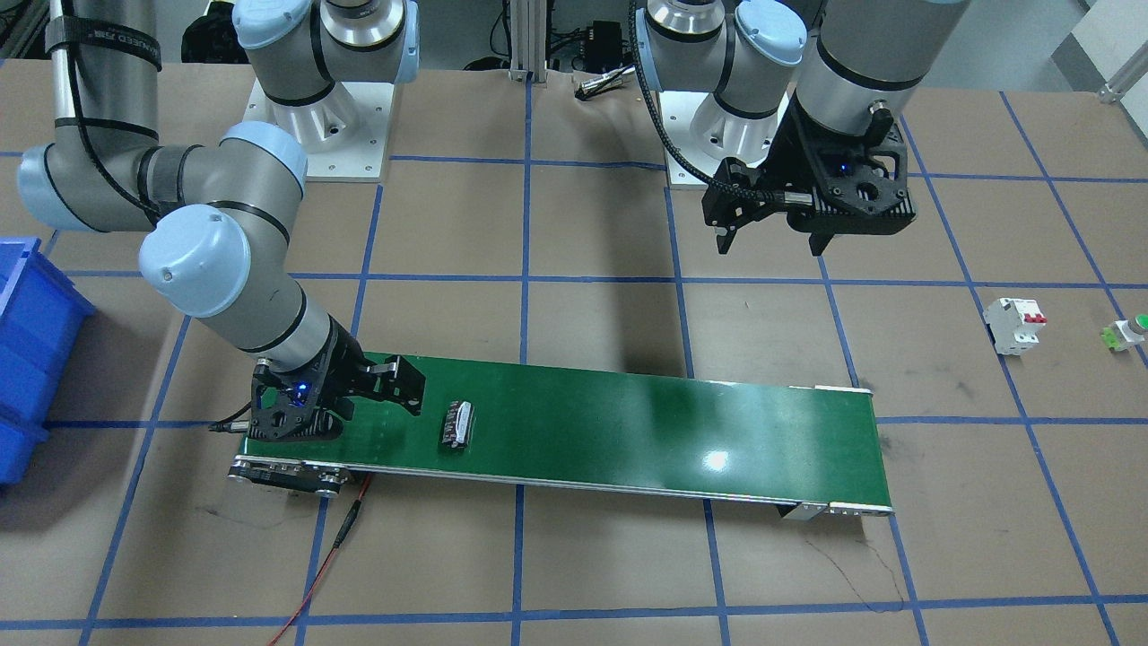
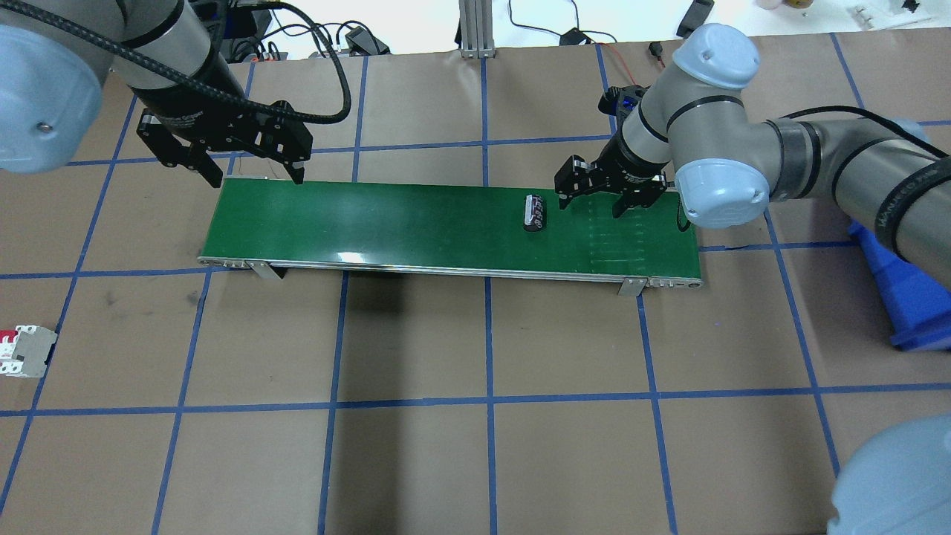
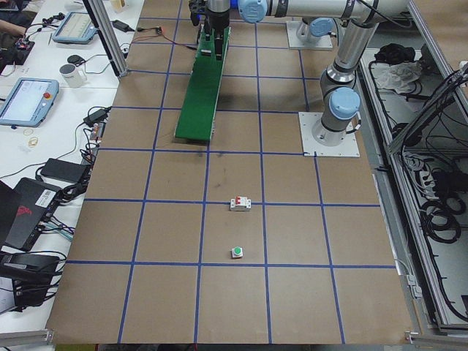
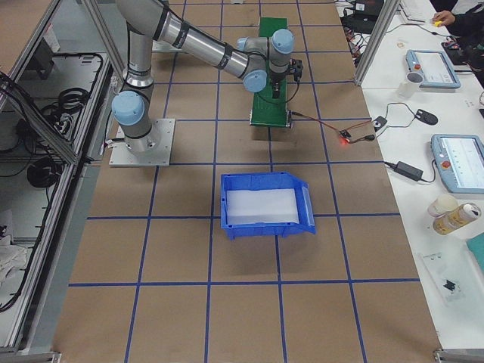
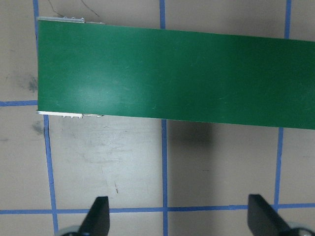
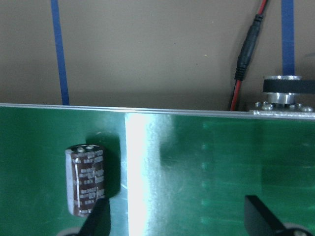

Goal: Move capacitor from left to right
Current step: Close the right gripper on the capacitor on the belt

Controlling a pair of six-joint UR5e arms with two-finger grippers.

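Note:
The capacitor [image 2: 534,212], a stubby dark cylinder with pale markings, lies on its side on the green conveyor belt [image 2: 386,223] near the belt's right end. It also shows in the front view [image 1: 456,424] and the right wrist view [image 6: 84,179]. My right gripper [image 2: 592,202] is open and empty, low over the belt just right of the capacitor. In the right wrist view the capacitor lies just ahead of one fingertip [image 6: 96,221], not between the fingers. My left gripper [image 2: 255,174] is open and empty above the belt's left end [image 5: 59,69].
A white circuit breaker with red switches [image 1: 1015,325] and a green-capped push-button [image 1: 1128,332] lie on the table off the belt's left end. A blue bin [image 2: 903,290] stands at the robot's right. A red and black cable [image 6: 246,59] runs beside the belt's right end.

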